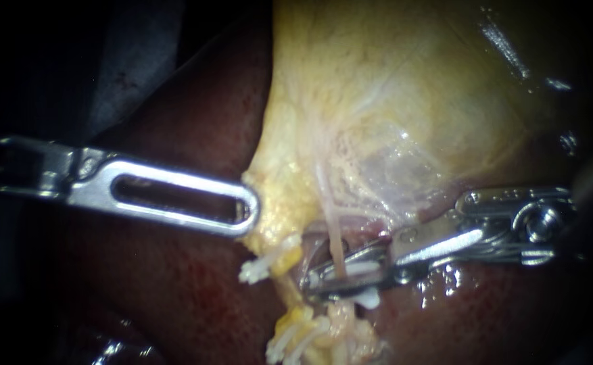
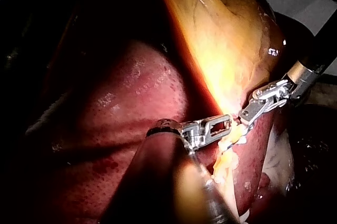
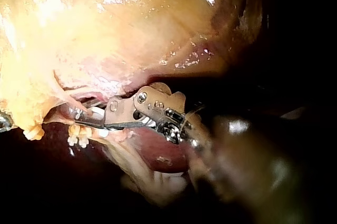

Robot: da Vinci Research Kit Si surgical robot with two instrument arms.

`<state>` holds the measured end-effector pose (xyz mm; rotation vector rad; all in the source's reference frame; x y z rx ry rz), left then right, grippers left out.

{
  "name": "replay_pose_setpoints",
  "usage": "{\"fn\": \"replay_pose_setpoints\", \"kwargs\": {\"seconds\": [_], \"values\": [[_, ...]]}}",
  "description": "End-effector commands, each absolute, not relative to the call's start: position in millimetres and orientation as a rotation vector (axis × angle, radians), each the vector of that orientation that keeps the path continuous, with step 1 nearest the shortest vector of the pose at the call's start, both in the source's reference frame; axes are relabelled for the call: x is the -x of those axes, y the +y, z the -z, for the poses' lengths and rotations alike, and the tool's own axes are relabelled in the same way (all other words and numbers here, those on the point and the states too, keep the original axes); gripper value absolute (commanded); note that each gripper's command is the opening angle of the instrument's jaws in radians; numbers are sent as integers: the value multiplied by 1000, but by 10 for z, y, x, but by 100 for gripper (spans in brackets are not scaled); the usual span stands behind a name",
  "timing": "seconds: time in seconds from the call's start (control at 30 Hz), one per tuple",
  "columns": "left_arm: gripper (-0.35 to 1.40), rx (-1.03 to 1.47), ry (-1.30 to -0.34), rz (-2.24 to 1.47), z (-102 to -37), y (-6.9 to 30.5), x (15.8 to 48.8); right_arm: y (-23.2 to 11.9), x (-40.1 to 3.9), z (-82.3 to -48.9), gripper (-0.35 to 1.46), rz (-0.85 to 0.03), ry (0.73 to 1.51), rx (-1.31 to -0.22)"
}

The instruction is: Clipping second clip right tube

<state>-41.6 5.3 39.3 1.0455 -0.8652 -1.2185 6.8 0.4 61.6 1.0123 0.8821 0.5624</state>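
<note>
Endoscope view: your left instrument [image 1: 245, 213] is clenched on the gallbladder [image 1: 391, 101] edge. The right tube [image 1: 337, 242], a thin pale strand, runs top to bottom. Your right instrument [image 1: 340, 276] crosses it squarely from the right, jaws still open around it with an open white clip [image 1: 360, 268] between them.

Left wrist view: the two tips lie close together; the tube is too small to make out.

Right wrist view: the jaws stand apart, with the white clip between them.
</note>
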Motion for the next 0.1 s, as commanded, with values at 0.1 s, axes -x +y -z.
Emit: {"fn": "replay_pose_setpoints", "kwargs": {"seconds": [0.1], "values": [[-35, -1045, -865, 1219, -393, 53, 416, 4, -67, -617, -29, -566, 879, -1015]]}}
